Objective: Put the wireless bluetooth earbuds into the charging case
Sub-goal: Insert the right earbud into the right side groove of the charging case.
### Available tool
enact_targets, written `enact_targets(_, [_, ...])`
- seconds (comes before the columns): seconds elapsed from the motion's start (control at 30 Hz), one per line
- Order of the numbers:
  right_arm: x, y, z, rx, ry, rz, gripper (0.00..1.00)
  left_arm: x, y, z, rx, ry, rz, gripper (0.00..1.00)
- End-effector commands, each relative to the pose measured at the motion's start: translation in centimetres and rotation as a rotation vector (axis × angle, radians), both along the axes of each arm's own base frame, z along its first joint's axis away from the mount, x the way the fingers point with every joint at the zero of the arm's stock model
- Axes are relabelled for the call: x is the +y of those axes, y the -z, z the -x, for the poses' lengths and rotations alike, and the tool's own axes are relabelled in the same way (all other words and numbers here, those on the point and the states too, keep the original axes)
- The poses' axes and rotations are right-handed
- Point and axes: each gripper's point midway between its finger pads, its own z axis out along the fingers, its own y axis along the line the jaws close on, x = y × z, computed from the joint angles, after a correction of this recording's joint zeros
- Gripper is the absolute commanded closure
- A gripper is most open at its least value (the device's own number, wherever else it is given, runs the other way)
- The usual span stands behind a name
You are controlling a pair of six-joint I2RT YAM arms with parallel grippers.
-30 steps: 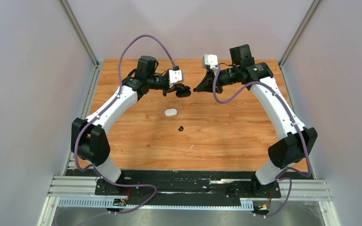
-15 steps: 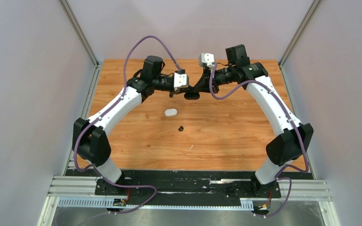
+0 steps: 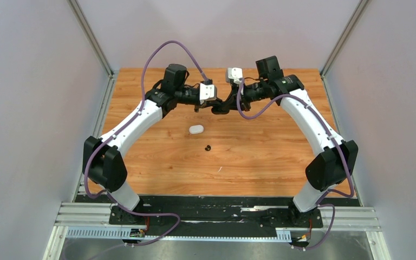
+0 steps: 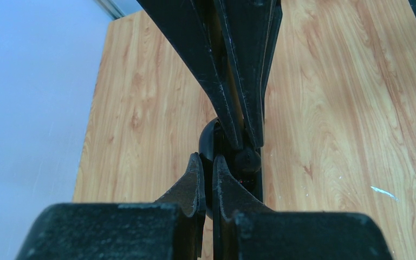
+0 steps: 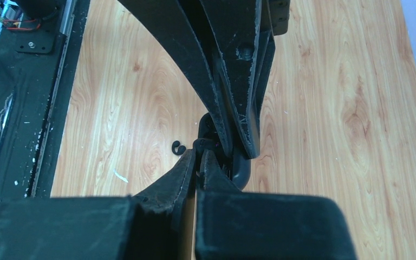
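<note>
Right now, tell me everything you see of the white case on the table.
The white case is a small smooth oval, plastic-looking, lying flat on the wooden table. It looks shut, though it is too small to be sure. Only the table touches it; a black earbud lies apart, nearer the arm bases.

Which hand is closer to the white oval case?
Left. The left hand is just beyond the small white oval case; the right hand is farther to its right.
</note>
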Motion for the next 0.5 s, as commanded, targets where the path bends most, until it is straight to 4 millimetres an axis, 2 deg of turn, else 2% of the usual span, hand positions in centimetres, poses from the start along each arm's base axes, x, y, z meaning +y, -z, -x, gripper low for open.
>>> enact_targets(0.0, [0.0,-0.88,0.1,-0.071,-0.01,-0.003,1.0,-0.09,-3.7,0.34,-0.084,0.003,0.045,1.0])
enact_targets(0.47, [-0.46,-0.51,-0.09,-0.087,0.009,0.027,1.0,0.12,-3.28,0.0,-0.095,-0.011,0.024,1.0])
